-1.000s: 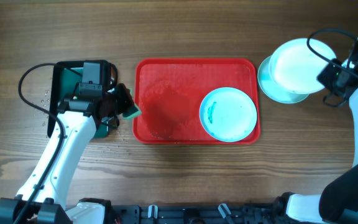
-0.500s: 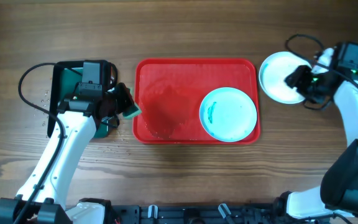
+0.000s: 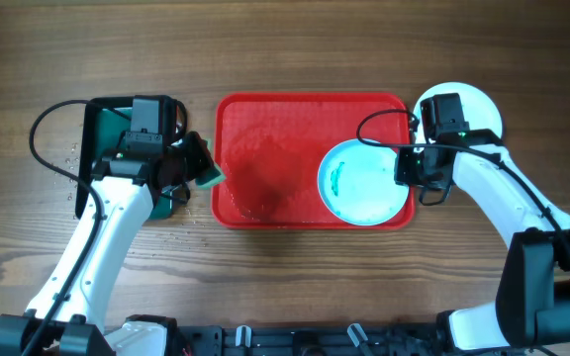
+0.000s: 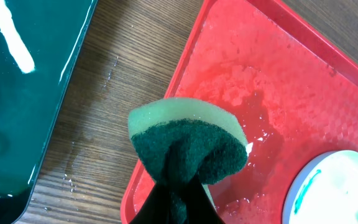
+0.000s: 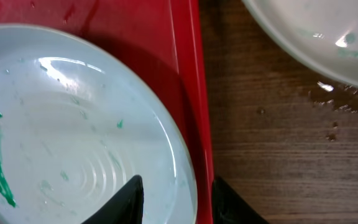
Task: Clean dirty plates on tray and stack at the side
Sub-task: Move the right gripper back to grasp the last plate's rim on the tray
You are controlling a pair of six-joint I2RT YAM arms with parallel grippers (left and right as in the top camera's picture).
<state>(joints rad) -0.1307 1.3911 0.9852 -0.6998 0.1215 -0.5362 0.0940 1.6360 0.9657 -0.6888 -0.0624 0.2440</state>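
On the red plastic tray, my right gripper gapes astride the round pale-blue plate: stiff, probably slippery wet rim. Left gripper pinches green sponge.

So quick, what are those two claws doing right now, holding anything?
Left gripper: closed on the green sponge.
Right gripper: open, empty, astride the light-blue plate edge.
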